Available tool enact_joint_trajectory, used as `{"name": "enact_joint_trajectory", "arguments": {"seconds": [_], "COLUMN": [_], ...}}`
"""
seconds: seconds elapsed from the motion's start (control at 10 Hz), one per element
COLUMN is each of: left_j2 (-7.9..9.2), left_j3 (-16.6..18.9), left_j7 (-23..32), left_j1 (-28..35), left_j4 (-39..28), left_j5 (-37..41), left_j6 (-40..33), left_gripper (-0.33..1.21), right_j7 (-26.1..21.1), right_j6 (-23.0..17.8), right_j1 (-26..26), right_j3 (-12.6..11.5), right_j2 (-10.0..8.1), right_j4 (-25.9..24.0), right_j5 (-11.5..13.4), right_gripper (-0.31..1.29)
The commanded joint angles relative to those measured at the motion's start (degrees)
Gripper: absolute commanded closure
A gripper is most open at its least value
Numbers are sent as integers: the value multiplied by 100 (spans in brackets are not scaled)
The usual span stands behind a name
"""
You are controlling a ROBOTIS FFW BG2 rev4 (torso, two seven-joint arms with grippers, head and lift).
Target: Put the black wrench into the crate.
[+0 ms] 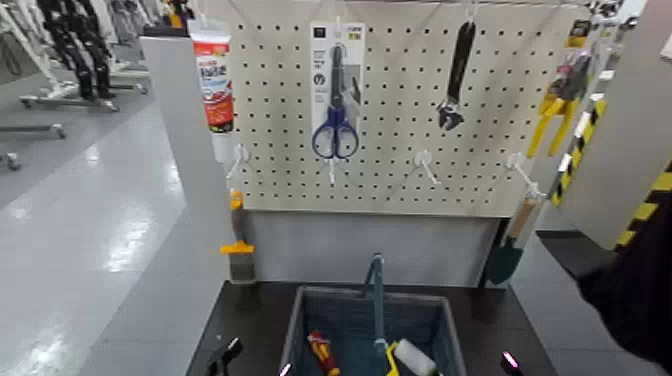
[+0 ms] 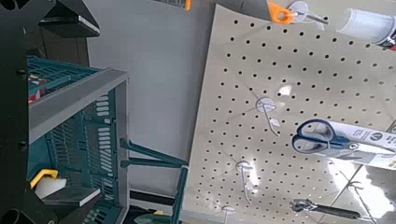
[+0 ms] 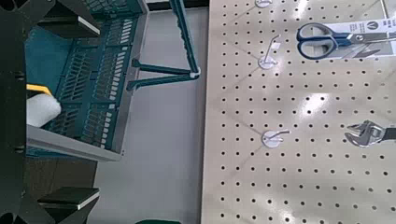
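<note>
The left claw is hovering low over the near part of the counter, just left of the crate, its fingers standing wide with nothing between them. The right claw is matching it on the crate's other side, also low and wide, holding nothing. Both arms are pointing their claws forward, toward the pegboard. The crate is sitting between the two claws, its tall handle standing up and a few things lying inside. Beyond and above the claws, the scissors are hanging near the middle of the board. The black wrench is hanging ahead of the right claw, well above it and a little to its left, with its jaw head pointing down; neither claw is touching it.
</note>
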Motion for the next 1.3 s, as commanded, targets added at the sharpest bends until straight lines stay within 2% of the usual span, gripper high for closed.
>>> {"name": "enact_joint_trajectory", "arguments": {"seconds": [0.1,1.0,1.3], "left_j2": [-6,3,-15], "left_j3": [47,65,82], "left_j7": [1,-25,-60], "left_j1": [57,48,48], "left_j4": [-146,-252,-243], "left_j5": [17,17,26], "left_j6": [0,61,96], "left_gripper": [11,10,10], "right_j7": [0,53,378], "right_j6": [-20,51,358], "right_j1": [75,57,-4], "right_j3": [-18,-18,-290], "right_j2": [16,-1,-19], "right_j4": [-122,-139,-403], "right_j5": [28,28,-42], "right_gripper": [11,11,11]}}
